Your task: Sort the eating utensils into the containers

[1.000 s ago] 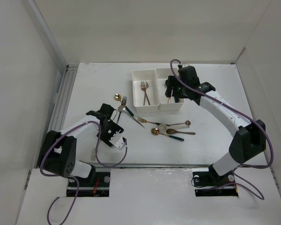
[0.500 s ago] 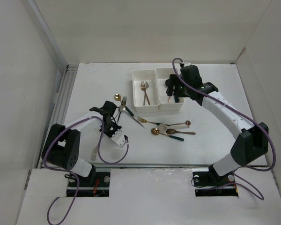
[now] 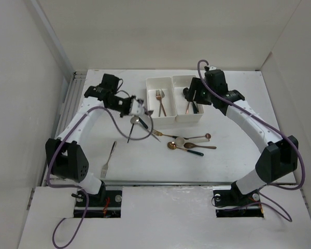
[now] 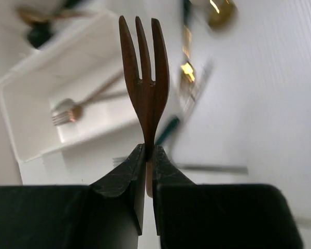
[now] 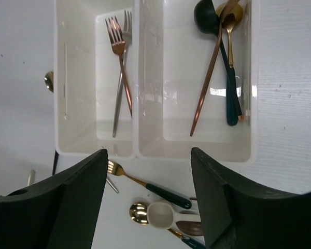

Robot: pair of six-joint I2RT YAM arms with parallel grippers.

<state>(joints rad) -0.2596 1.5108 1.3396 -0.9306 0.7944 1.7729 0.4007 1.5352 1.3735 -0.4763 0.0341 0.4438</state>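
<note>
My left gripper (image 4: 149, 150) is shut on the handle of a copper-brown fork (image 4: 144, 78), tines pointing away. It hangs just left of the containers (image 3: 143, 110). The left bin (image 5: 75, 78) (image 3: 160, 79) holds two forks (image 5: 119, 67), one copper and one silver. Inside the right bin (image 5: 176, 78) (image 3: 180, 113) lie three spoons (image 5: 217, 62): black, copper and a green-handled gold one. My right gripper (image 5: 148, 150) (image 3: 194, 95) is open and empty above the bins' near wall. More utensils lie on the table: a green-handled gold fork (image 5: 155, 189) and a cluster of spoons (image 3: 189, 144).
A silver fork (image 3: 109, 161) lies alone near the left arm's base. A black-handled silver spoon (image 3: 133, 127) rests below the left gripper. White walls enclose the table on three sides, and a rail (image 3: 67, 114) runs along its left edge.
The left gripper shut on the copper-brown fork, lifted it and swung back and right towards the left bin. The right gripper drifted slightly farther back over the bins.
</note>
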